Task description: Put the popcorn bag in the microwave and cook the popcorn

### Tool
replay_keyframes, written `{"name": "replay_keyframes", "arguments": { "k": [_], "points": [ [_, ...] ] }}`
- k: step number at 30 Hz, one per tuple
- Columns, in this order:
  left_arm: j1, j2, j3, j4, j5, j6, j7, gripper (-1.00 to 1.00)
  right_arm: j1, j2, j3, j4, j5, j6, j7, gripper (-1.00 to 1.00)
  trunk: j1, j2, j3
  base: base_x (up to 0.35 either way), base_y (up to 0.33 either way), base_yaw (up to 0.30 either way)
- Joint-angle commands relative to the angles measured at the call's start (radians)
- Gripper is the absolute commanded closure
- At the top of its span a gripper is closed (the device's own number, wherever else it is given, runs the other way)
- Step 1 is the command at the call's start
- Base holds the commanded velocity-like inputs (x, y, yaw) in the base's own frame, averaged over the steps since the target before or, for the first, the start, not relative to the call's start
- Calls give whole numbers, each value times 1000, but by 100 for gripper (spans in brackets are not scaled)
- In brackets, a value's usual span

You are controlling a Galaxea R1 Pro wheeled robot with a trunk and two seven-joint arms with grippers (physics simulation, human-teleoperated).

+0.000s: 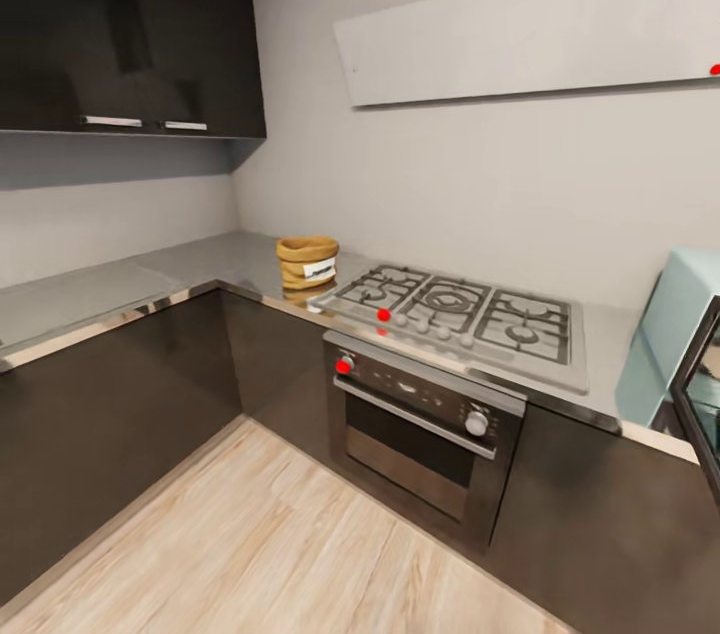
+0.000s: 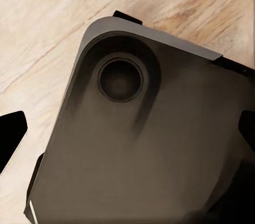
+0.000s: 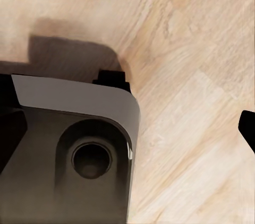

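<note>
The popcorn bag (image 1: pixel 307 261), a small tan sack with a rolled rim and a white label, stands upright on the grey countertop (image 1: pixel 215 264) in the corner, just left of the gas hob. No popcorn shows from this angle. The pale mint microwave (image 1: pixel 672 319) sits on the counter at the far right edge, cut off, and its black-framed glass door (image 1: pixel 700 394) is swung outward. In the left wrist view my left gripper (image 2: pixel 127 128) hangs open above my dark base (image 2: pixel 143 144). My right gripper (image 3: pixel 127 128) is open over the wooden floor (image 3: pixel 196 75), one dark fingertip (image 3: pixel 248 128) showing at each side.
A grey gas hob (image 1: pixel 455 309) with grey grates lies between the bag and the microwave, above a dark built-in oven (image 1: pixel 425 424). Dark cabinet fronts (image 1: pixel 110 404) run under the L-shaped counter. Wall cabinets (image 1: pixel 130 24) and a hood (image 1: pixel 530 24) hang above. Wooden floor (image 1: pixel 270 544) lies ahead.
</note>
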Motion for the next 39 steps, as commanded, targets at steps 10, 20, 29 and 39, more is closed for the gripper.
{"name": "replay_keyframes", "arguments": {
  "k": [10, 20, 29, 39],
  "points": [
    [0, 0, -1, -1, 5, -2, 0, -100, -1, -2, -8, 3, 9, -4, 0, -100, 1, 0, -1, 308, 173, 0],
    [0, 0, -1, -1, 5, -2, 0, -100, -1, 2, -8, 3, 8, 0, -1, -100, 1, 0, -1, 269, 216, 2],
    [0, -2, -1, -2, 6, -3, 6, -100, -1, 2, -9, 3, 7, -1, -2, -100, 1, 0, -1, 21, 19, 228],
    [0, -3, 0, -2, 5, -5, 10, -100, -1, 4, -9, 3, 7, -3, -2, -100, 1, 0, -1, 0, 0, 268]
  ]
}}
